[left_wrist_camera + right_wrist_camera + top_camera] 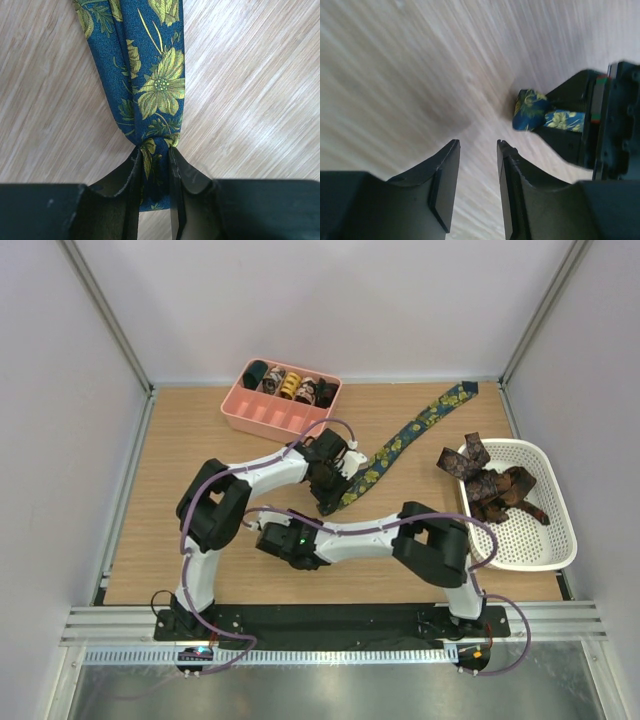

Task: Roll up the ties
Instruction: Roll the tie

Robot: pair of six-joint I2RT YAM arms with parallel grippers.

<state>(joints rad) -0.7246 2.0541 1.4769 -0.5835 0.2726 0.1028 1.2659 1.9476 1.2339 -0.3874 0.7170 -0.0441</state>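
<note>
End of navy floral tie point(155, 75) is pinched in near-closed left gripper point(154, 165), likely as roll start; right gripper point(477, 165) is held part-open, empty, nearby.

Overhead feed looks bright and even to me: diffuse light off the white walls point(300, 300), only soft, faint shadows on the table point(180, 440). The frame posts point(105, 315) at 11 and 1 o'clock lean outward, a touch of lens bend. Left wrist feed is crisp. The tie point(150, 85) print reads sharp, pale glare sits on the wood at 3 o'clock, and the left gripper point(154, 152) at 6 goes nearly black. Right wrist feed is smeared, with grain streaking at 10 o'clock and the tie's end at 3 soft.
</note>
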